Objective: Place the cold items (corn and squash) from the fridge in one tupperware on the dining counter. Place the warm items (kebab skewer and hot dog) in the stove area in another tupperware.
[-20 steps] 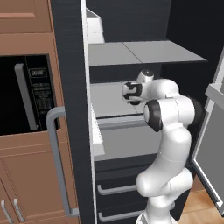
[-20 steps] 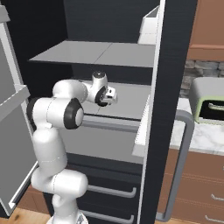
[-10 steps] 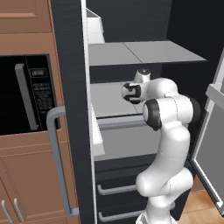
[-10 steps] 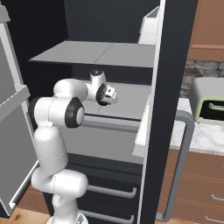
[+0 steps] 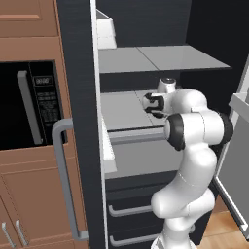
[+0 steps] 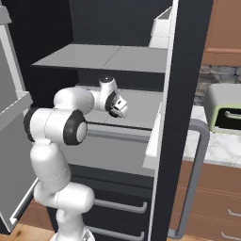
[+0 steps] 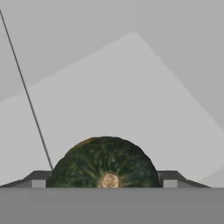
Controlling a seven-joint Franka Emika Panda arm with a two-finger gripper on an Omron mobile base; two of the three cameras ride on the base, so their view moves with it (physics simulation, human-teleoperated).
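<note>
The fridge [image 5: 75, 97] stands open, and my arm reaches in over its middle light grey shelf [image 5: 121, 109]. In the hand view a dark green squash [image 7: 105, 164] with a tan stem scar sits on the shelf between my two dark fingertips [image 7: 38, 180]. My gripper [image 7: 105, 181] is shut on it, with a finger against each side. From the base cameras the gripper [image 5: 148, 104] [image 6: 121, 107] is low over the shelf, and the hand hides the squash. The corn, both tupperware, the dining counter, the kebab skewer, the hot dog and the stove are out of view.
A wall microwave [image 5: 34, 104] sits left of the fridge. A green-fronted toaster oven [image 6: 226, 115] stands on the marbled counter [image 6: 212, 148] to the right. Open doors [image 5: 240, 146] [image 6: 14, 117] flank my arm. Drawers with bar handles [image 5: 131, 210] lie below. A white bin [image 5: 104, 29] hangs high on the door.
The hand has settled slightly lower over the shelf. The arm has drawn back a little, and the fridge looks the same.
</note>
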